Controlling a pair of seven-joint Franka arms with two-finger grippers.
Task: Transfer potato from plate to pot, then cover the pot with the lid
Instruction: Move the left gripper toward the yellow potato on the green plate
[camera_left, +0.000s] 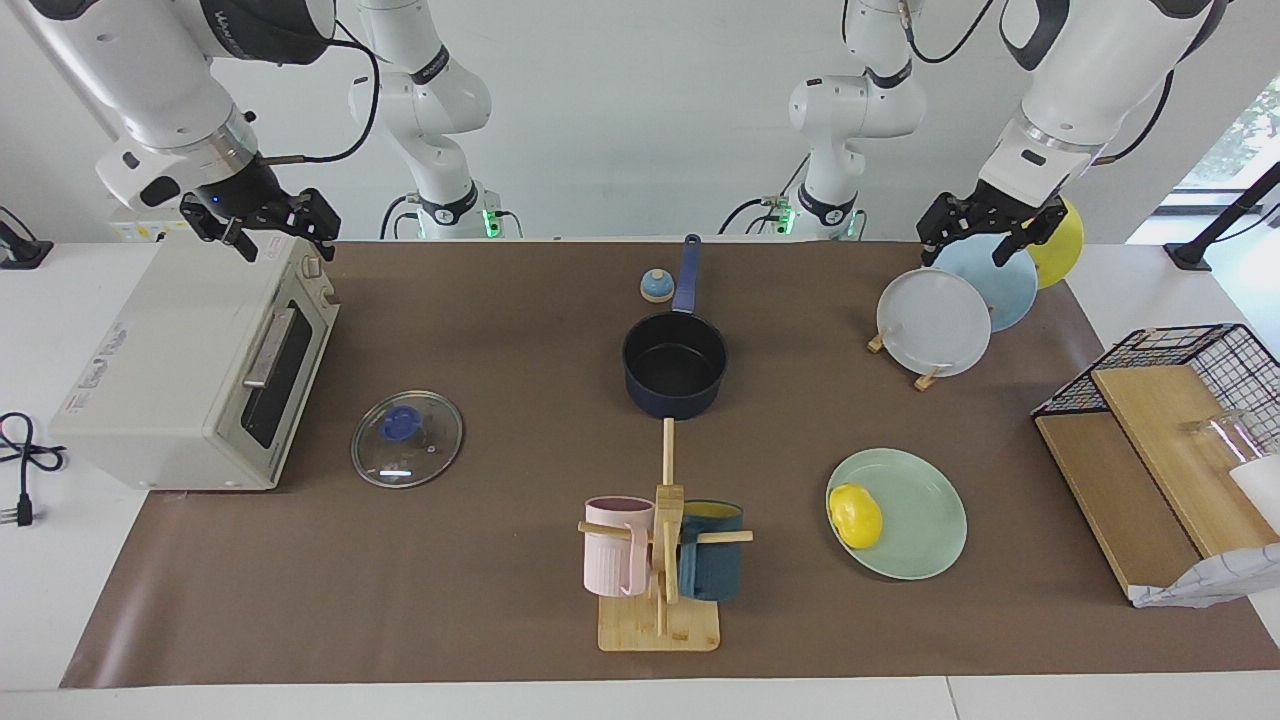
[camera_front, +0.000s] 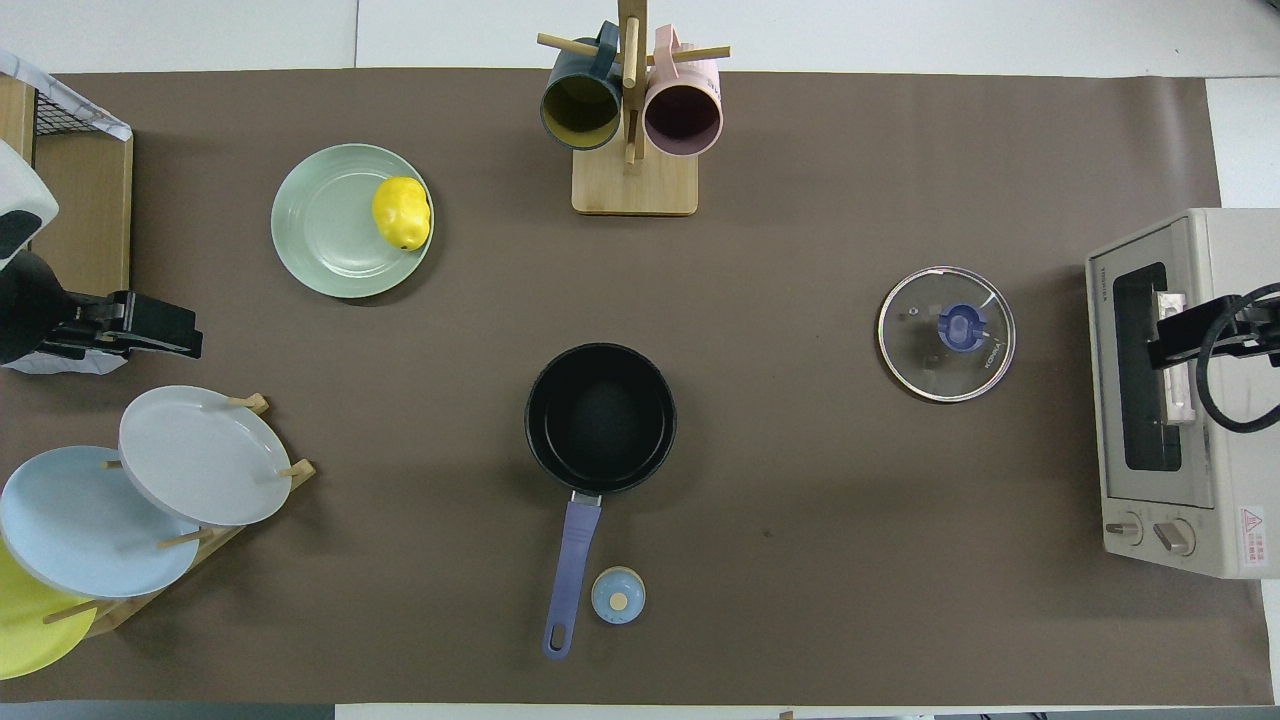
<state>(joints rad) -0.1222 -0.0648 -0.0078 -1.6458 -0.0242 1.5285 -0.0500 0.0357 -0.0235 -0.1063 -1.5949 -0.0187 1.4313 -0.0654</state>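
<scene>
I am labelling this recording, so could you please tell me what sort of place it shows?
Probably a lab bench staged as a kitchen: a toaster oven, a pot and a plate rack sit on a brown mat, with two robot arms at a bare white wall.

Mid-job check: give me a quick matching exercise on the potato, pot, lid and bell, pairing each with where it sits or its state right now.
Things:
1. potato
2. pot
3. lid
4. bell

Places or states:
A. flat on the mat in front of the toaster oven, knob up
B. beside the pot's handle
C. on the mint-green plate, near its rim
D. empty, mid-table, handle pointing toward the robots

Pairs: 1-C, 2-D, 3-A, 4-B
</scene>
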